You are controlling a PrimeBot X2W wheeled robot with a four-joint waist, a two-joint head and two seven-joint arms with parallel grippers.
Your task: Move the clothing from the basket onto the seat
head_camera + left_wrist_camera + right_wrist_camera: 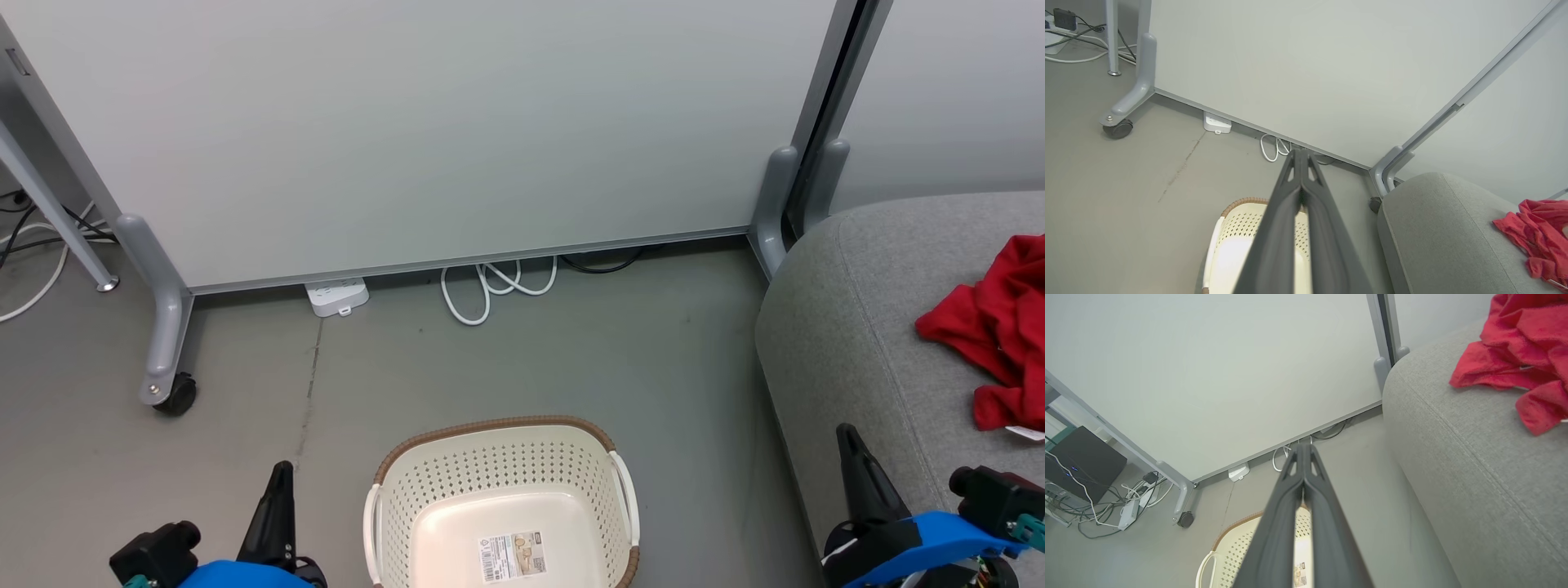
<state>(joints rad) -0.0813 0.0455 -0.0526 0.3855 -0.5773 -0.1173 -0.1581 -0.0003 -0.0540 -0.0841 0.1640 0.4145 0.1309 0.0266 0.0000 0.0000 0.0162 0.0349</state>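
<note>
The cream basket [498,457] with a brown rim stands on the floor at the bottom centre, holding nothing but a label on its bottom. Red clothing [1000,327] lies crumpled on the grey seat [849,343] at the right; it is also seen as red clothing [1535,237] and red clothing [1519,347] in the wrist views. My left gripper [282,474] is at the lower left, beside the basket, shut and holding nothing. My right gripper [845,437] is at the lower right over the seat's edge, shut and holding nothing. In the wrist views the left gripper [1300,153] and right gripper [1302,447] show fingers pressed together.
A pale partition panel [424,122] on grey castor feet [167,384] stands behind the basket. A white power strip [336,296] and coiled white cable [490,290] lie at its base. More cables and a dark box [1081,465] sit at the far left.
</note>
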